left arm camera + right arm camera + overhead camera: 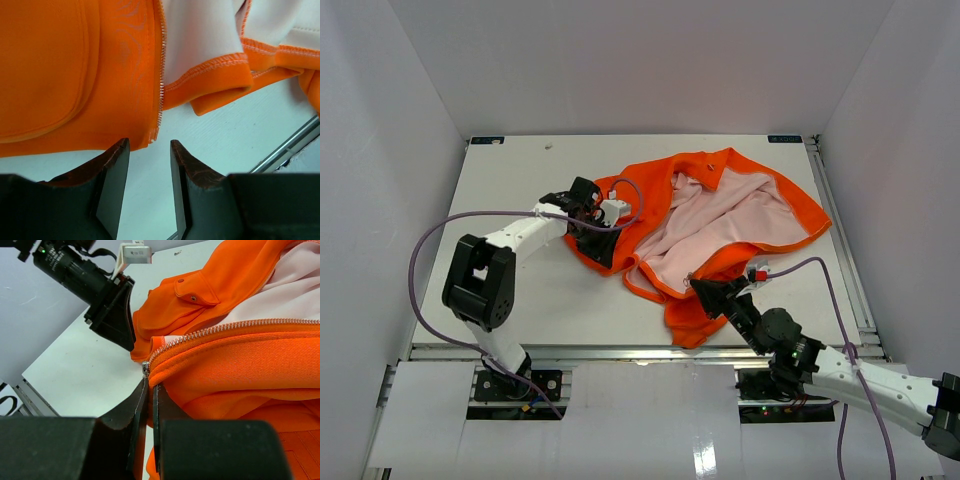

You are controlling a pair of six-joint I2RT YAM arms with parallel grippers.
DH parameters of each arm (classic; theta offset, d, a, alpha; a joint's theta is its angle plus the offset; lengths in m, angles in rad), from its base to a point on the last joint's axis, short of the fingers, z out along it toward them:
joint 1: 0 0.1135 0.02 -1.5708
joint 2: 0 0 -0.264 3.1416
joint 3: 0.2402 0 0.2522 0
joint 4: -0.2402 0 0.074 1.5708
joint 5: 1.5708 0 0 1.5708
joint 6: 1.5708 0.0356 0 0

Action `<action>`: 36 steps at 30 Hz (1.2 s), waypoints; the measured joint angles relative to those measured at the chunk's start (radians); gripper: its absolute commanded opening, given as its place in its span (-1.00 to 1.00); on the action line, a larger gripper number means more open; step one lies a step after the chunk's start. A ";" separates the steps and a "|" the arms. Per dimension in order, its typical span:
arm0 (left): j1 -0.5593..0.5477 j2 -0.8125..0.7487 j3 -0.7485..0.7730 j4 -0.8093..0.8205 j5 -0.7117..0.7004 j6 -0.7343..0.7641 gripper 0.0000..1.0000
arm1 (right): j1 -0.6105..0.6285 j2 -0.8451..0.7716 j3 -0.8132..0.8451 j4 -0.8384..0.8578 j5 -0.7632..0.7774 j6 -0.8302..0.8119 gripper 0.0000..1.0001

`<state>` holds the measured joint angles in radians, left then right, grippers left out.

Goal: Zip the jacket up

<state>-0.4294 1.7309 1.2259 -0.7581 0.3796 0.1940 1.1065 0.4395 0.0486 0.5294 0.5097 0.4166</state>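
Note:
The orange jacket [720, 215] lies open on the white table with its pale pink lining facing up. My left gripper [603, 240] hovers at the jacket's left front edge. In the left wrist view its fingers stand open [149, 145] with only table between them. The lower end of the zipper teeth [156, 131] lies just beyond the fingertips. My right gripper [700, 288] is at the jacket's near hem. In the right wrist view it is shut [150, 387] on the orange edge right below the metal zipper slider [145, 369].
A metal rail [620, 350] runs along the table's near edge and shows in the left wrist view too [290, 147]. White walls enclose the table on three sides. Purple cables [430, 240] loop from both arms.

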 measured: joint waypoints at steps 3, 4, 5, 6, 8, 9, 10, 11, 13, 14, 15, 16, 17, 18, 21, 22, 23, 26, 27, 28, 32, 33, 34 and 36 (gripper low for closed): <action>0.000 0.050 0.000 -0.002 0.004 -0.003 -0.04 | 0.000 -0.001 0.000 -0.006 0.000 0.001 -0.85; 0.000 0.064 0.000 -0.002 0.003 -0.005 -0.04 | 0.000 -0.001 0.000 -0.006 0.000 0.002 -0.85; 0.000 0.076 0.000 -0.003 0.003 -0.007 -0.03 | 0.000 -0.001 0.000 -0.006 0.000 0.002 -0.85; 0.000 0.088 0.000 -0.004 0.002 -0.010 -0.03 | 0.000 -0.001 0.000 -0.007 0.000 0.002 -0.85; 0.000 0.099 0.000 -0.005 -0.007 -0.013 -0.02 | 0.000 -0.001 0.000 -0.007 0.000 0.002 -0.85; 0.000 0.099 0.001 -0.005 -0.012 -0.015 -0.02 | 0.000 -0.002 0.000 -0.007 0.000 0.002 -0.85; 0.000 0.099 0.003 -0.005 -0.016 -0.017 -0.01 | 0.000 -0.002 0.000 -0.007 0.000 0.002 -0.85; 0.000 0.099 0.006 -0.004 -0.020 -0.018 -0.01 | 0.000 -0.004 0.000 -0.008 0.000 0.002 -0.85; 0.000 0.099 0.010 0.000 -0.028 -0.019 -0.01 | 0.000 -0.009 0.000 -0.009 0.000 0.002 -0.85; 0.000 0.099 0.011 0.002 -0.033 -0.019 -0.01 | 0.000 -0.012 0.000 -0.009 0.000 0.002 -0.84; 0.000 0.099 0.011 0.002 -0.039 -0.019 -0.01 | 0.000 -0.014 0.000 -0.009 0.000 0.002 -0.84; 0.000 0.099 0.011 0.003 -0.046 -0.019 0.01 | 0.000 -0.016 0.000 -0.010 0.000 0.002 -0.84; 0.000 0.099 0.011 0.003 -0.053 -0.019 0.03 | 0.000 -0.017 0.000 -0.010 0.000 0.002 -0.85; 0.000 0.099 0.011 0.004 -0.059 -0.019 0.05 | 0.000 -0.018 0.000 -0.011 0.000 0.002 -0.85; 0.000 0.099 0.011 0.012 -0.065 -0.016 0.08 | 0.000 -0.020 0.000 -0.011 0.000 0.002 -0.84; 0.000 0.098 0.011 0.015 -0.065 -0.016 0.08 | 0.000 -0.020 0.000 -0.011 0.000 0.002 -0.84; 0.000 0.098 0.011 0.018 -0.065 -0.015 0.08 | 0.000 -0.020 0.000 -0.011 0.000 0.002 -0.85; -0.001 0.099 0.011 0.024 -0.064 -0.015 0.08 | 0.000 -0.020 0.000 -0.011 0.000 0.002 -0.84; -0.003 0.099 0.011 0.024 -0.064 -0.016 0.08 | 0.000 -0.020 0.000 -0.011 0.000 0.002 -0.84; -0.005 0.099 0.011 0.025 -0.064 -0.018 0.07 | 0.000 -0.020 0.000 -0.011 0.000 0.002 -0.84; -0.027 0.106 -0.006 0.029 -0.069 -0.032 -0.10 | 0.000 -0.020 0.000 -0.011 0.000 0.002 -0.85; -0.033 0.111 -0.012 0.029 -0.070 -0.036 -0.17 | 0.000 -0.021 0.000 -0.011 0.000 0.002 -0.85; -0.036 0.115 -0.015 0.030 -0.071 -0.040 -0.25 | 0.000 -0.023 0.000 -0.012 -0.001 0.002 -0.85; -0.041 0.117 -0.016 0.033 -0.072 -0.049 -0.39 | 0.000 -0.031 0.000 -0.012 -0.001 0.002 -0.84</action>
<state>-0.4699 1.8480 1.2099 -0.7253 0.3076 0.1454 1.1065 0.4088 0.0486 0.5174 0.5091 0.4183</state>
